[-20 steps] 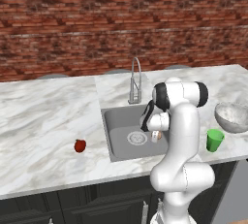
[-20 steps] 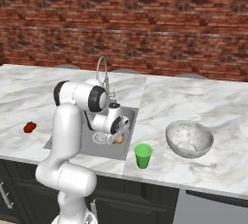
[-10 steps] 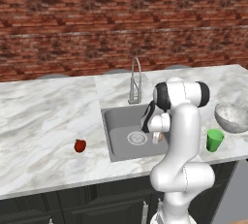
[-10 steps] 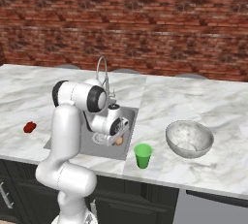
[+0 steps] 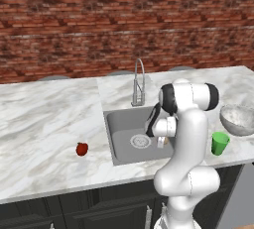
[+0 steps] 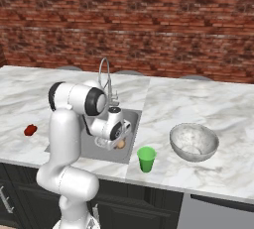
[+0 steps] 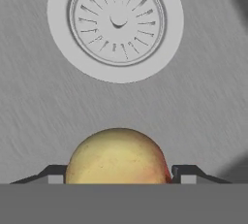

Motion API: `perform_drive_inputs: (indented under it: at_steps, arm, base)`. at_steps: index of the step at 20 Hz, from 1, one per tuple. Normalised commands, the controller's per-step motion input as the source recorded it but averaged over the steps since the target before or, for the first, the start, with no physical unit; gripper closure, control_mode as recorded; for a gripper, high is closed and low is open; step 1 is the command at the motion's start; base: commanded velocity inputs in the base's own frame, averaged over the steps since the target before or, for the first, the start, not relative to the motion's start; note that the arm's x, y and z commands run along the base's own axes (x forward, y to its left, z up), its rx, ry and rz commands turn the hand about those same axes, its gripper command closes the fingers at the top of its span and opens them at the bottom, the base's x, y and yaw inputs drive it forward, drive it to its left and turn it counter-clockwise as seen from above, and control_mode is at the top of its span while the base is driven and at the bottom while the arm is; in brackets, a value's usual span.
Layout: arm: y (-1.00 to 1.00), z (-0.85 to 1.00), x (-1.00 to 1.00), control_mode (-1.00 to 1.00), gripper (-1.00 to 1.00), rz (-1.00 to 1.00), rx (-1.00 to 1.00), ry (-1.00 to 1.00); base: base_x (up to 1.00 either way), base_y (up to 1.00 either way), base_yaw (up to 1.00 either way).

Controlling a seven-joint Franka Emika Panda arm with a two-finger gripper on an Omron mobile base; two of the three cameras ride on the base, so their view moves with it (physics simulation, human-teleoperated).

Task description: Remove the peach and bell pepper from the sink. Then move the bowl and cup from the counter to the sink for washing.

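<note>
Two claw point(image 7: 117, 172) tips flank peach point(image 7: 116, 157) | grip unclear | peach's lower half cut off

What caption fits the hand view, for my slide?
Hand straddling the peach on the sink floor, near the drain.

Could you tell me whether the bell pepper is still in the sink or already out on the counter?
Out. The bell pepper lies on the counter to the left of the sink, well apart from the basin.
</note>
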Motion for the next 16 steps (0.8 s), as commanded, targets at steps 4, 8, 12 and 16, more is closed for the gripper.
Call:
perform_drive_inputs:
  at_steps: [4,8,12,16]
  arm:
    - [0.0,0.2,-0.19,-1.0,1.0,0.0,0.02,0.0]
    - [0.02,0.27,-0.16,-1.0,1.0,0.0,0.03,0.0]
    - [0.01,0.34,-0.07,-1.0,1.0,0.0,0.02,0.0]
    - [0.0,0.32,-0.05,-1.0,1.0,0.01,0.03,0.0]
  base:
    - [0.0,0.0,0.0]
    - [0.0,0.0,0.0]
    - [0.0,0.0,0.0]
    - [0.0,0.0,0.0]
